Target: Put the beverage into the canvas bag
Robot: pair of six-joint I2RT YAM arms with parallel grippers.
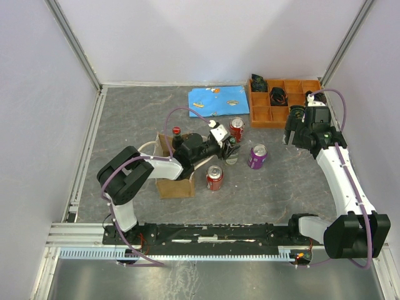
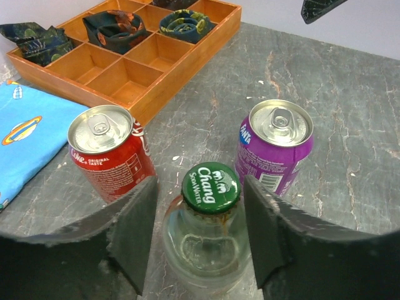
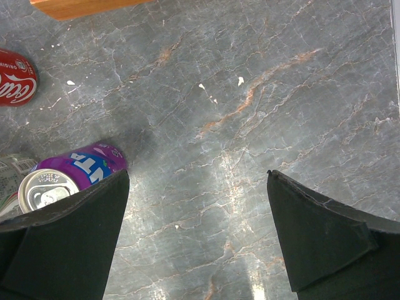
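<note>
Top external view locates the canvas bag point(image 1: 177, 187) nearest the arm bases, on the worktop point(image 1: 125, 119) beneath the left forearm. Beyond it the left tool point(image 2: 200, 187) straddles the green-capped glass bottle point(image 2: 209, 250), jaws about half closed and hard by the glass, firm grip unconfirmed; the grasp step is judged in hand, and the next move calls for full closure, a straight lift clear of the red can point(image 2: 109, 156) and purple can point(image 2: 275, 147) just beyond, then a carry back over the bag. Farther right, the right tool point(image 3: 197, 181) hangs fully spread and empty.
</note>
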